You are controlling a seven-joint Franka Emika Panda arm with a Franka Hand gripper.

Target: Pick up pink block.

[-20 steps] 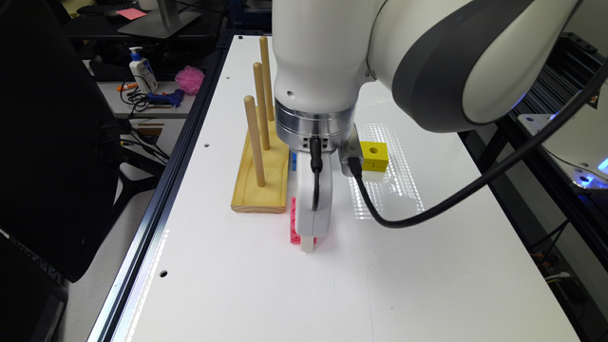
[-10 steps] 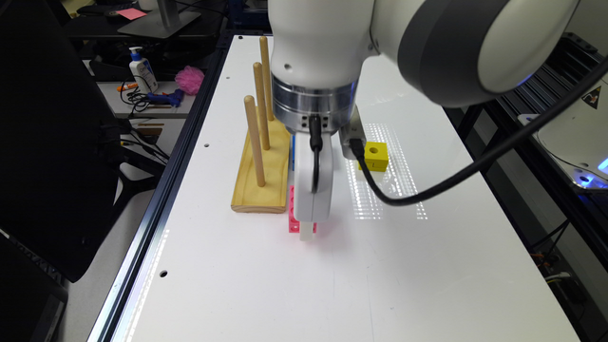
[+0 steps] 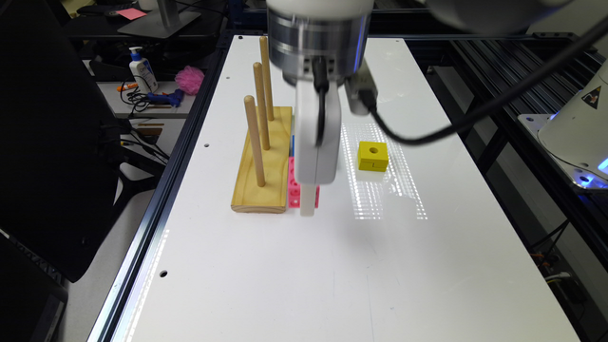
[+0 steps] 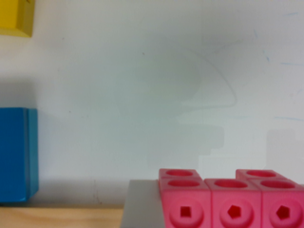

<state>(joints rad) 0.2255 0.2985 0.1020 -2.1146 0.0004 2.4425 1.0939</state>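
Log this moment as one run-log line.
phase: lift | gripper: raised with pink block, jaws closed on it | block: above table beside peg board | yellow block: untouched

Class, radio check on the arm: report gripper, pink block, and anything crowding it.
Gripper raised with pink block, grip closed. Block above white table, beside wooden peg base. Blue block close by; yellow block apart.

Both views on pink block (image 3: 294, 186).

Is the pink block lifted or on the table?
Lifted: the pink block is held in the gripper above the table, beside the wooden peg base.
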